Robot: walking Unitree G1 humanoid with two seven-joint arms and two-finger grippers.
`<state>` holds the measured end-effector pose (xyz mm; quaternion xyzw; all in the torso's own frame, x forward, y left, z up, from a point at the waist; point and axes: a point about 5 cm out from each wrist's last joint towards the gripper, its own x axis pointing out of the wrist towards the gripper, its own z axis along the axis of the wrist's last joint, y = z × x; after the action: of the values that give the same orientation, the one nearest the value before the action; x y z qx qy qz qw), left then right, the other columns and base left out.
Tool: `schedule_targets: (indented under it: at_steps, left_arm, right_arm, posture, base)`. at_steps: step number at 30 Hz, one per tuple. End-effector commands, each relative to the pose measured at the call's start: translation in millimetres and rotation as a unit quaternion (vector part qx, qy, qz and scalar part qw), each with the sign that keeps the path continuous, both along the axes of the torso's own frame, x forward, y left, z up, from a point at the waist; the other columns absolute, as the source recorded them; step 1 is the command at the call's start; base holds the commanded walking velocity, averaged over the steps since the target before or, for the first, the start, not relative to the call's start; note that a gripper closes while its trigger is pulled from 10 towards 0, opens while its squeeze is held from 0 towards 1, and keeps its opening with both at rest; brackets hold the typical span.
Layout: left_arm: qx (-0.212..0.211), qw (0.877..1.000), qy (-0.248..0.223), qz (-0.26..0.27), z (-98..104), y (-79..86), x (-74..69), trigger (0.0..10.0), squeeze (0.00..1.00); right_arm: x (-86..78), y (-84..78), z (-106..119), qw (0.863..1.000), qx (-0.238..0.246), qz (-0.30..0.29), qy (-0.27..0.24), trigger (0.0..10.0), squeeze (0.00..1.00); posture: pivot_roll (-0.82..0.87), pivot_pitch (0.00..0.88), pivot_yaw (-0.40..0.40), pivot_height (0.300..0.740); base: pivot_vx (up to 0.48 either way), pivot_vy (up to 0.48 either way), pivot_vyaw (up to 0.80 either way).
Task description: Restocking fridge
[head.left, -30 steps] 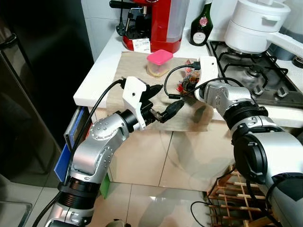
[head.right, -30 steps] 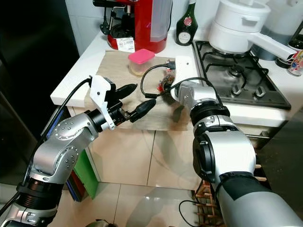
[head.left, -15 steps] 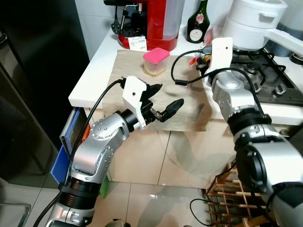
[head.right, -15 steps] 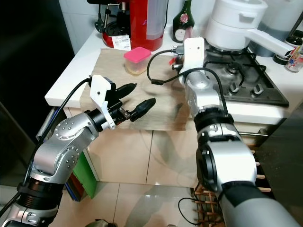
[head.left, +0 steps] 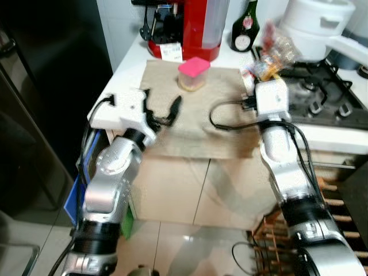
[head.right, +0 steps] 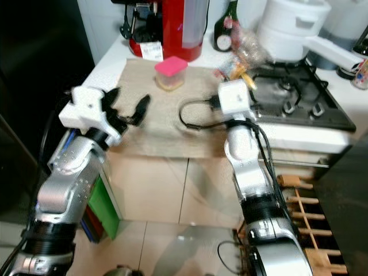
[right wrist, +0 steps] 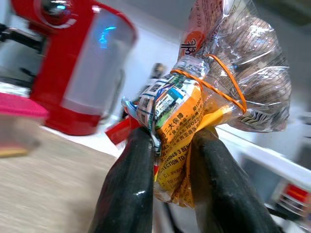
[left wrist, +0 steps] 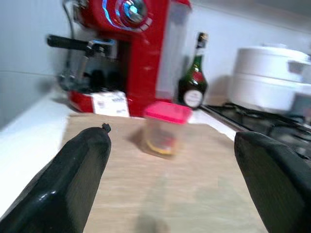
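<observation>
One snack bag [right wrist: 204, 116] lifted, right gripper raised

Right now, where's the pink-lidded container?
The pink-lidded container stands on the brown mat at the back of the counter, just in front of the red coffee machine and ahead of the open left end effector.

Bright even daylight, motion blur throughout, soft shadows, dark left side

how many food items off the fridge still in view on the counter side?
2. The snack bag is held up in the right gripper, above the counter edge near the stove. The pink-lidded container sits on the brown mat before the red coffee machine. Others may be hidden.
</observation>
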<state>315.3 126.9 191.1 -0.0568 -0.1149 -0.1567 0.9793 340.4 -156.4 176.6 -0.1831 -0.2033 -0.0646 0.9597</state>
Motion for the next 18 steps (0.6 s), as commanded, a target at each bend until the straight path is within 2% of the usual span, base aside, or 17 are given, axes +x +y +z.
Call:
schedule_targets:
  at_steps: [1,6,7,8,12,18]
  left_arm:
    - [-0.001,1.0,-0.01,-0.005,4.0,-6.9,2.7,10.0,0.0]
    - [-0.005,1.0,-0.015,-0.012,6.4,-11.4,4.6,10.0,0.0]
    - [-0.007,1.0,-0.017,-0.013,6.9,-12.7,5.0,10.0,0.0]
    - [-0.009,1.0,-0.02,-0.012,7.6,-14.1,6.0,10.0,0.0]
    - [-0.011,1.0,-0.02,-0.003,6.9,-12.9,8.2,10.0,0.0]
    - [0.001,1.0,-0.019,0.007,4.4,-11.2,9.9,10.0,0.0]
  right_arm:
    - [-2.8,-6.5,17.1,0.999,0.001,-0.017,-0.045,0.0,0.13]
    - [-1.2,-12.8,18.6,0.998,-0.013,-0.037,-0.042,0.0,0.09]
    - [-1.0,-12.3,17.3,0.999,-0.014,-0.037,-0.034,4.6,0.0]
    - [-0.4,-11.2,13.8,0.999,-0.016,-0.038,-0.021,10.0,0.0]
    - [-0.2,-9.2,8.0,0.999,-0.008,-0.037,-0.002,10.0,0.0]
    - [2.9,-5.4,0.2,0.999,0.0,-0.023,0.027,10.0,0.0]
  posture:
    - [-0.02,0.0,0.011,0.74]
    - [-0.03,0.0,0.018,0.74]
    - [-0.03,0.0,0.018,0.74]
    - [-0.03,0.0,0.02,0.74]
    - [-0.03,0.0,0.021,0.74]
    - [-0.03,0.0,0.024,0.74]
  base:
    - [0.0,0.0,0.0]
    - [0.0,0.0,0.0]
    - [0.0,0.0,0.0]
    - [0.0,0.0,0.0]
    - [0.0,0.0,0.0]
    - [-0.279,0.0,0.0]
